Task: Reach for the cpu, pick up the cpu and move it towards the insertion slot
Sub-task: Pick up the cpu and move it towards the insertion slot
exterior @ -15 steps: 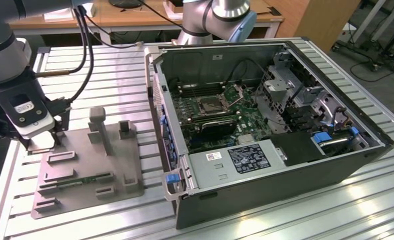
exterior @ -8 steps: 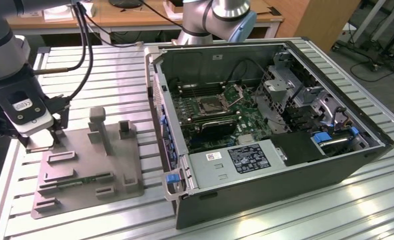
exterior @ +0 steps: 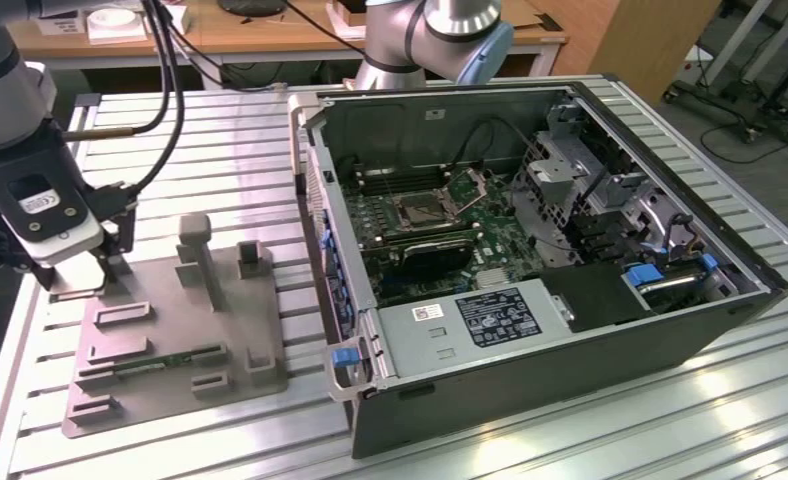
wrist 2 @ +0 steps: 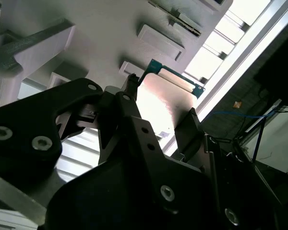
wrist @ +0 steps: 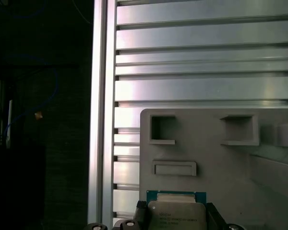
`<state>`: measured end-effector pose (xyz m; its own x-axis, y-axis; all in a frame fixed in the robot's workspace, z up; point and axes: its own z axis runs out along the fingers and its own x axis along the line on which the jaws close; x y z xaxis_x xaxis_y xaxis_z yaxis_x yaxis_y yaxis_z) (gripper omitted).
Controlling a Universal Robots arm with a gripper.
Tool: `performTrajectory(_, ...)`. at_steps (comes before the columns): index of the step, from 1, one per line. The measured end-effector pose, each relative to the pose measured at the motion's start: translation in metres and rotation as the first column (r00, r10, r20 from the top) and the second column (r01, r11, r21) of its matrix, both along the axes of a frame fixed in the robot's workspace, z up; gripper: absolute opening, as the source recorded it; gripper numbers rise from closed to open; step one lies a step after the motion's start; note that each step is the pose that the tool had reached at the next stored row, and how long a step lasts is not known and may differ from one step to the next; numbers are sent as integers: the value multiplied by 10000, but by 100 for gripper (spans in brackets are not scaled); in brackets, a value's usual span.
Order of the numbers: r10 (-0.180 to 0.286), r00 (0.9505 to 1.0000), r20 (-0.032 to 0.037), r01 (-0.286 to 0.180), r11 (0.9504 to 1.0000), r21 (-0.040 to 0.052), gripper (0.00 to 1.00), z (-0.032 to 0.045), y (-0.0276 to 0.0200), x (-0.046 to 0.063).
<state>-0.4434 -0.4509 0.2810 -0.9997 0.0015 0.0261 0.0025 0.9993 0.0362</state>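
Gripper (exterior: 79, 283) at cpu (wrist: 176, 213) on grey fixture (exterior: 167, 305); print illegible.

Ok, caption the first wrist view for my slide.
Pincer around the cpu, grey fixture and slatted metal table beyond.

Cpu (wrist: 176, 207): part cut off by picture edge in first wrist view. Grip state of gripper (wrist: 177, 215) not determinable.

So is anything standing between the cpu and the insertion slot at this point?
Yes. The cpu is at the claw, at the grey fixture; the insertion slot lies inside the open computer case. The case's side wall rises between them, as do the fixture's upright posts. The case is open on top.
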Motion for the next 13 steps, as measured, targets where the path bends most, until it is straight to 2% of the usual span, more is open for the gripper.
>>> performTrajectory(13,0,10000,1,0,10000,1,55,52,0,0)
